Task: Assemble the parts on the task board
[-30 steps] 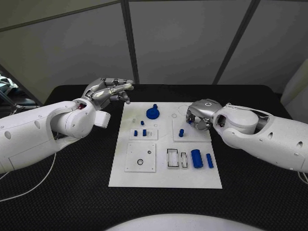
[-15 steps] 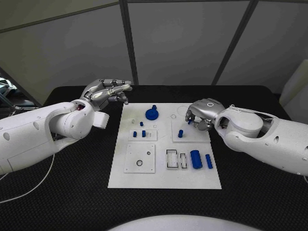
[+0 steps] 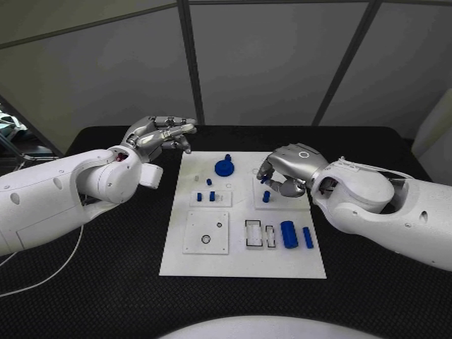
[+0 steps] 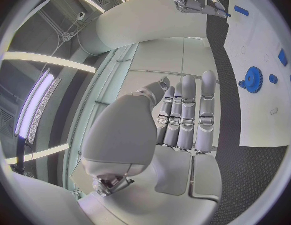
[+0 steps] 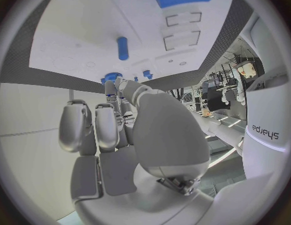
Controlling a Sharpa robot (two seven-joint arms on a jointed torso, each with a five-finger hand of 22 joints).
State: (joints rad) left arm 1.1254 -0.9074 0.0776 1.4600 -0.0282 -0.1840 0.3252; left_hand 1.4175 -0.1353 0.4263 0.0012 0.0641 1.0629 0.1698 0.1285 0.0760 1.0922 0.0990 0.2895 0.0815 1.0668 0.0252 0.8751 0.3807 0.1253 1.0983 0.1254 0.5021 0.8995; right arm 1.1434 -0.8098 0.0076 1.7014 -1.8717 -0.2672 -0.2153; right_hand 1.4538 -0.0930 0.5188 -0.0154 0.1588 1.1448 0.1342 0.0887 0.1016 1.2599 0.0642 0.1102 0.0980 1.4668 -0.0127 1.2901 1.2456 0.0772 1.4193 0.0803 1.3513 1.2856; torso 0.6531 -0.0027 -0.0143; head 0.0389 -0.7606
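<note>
Right hand (image 3: 284, 171) hovers mid-frame over the task board (image 3: 241, 254), fingers curled; it grips a small blue peg. Left hand (image 3: 160, 134) idles, fingers loosely curled, upper left. Descend slowly, keeping the small blue peg (image 3: 265, 196) square.

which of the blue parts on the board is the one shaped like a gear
The blue gear at the task board's far end, round and toothed; the other parts are plain pegs and cylinders.

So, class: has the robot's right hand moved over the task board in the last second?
Yes. The right hand has shifted toward the robot's left, further in over the task board, closer to the blue gear.
</note>
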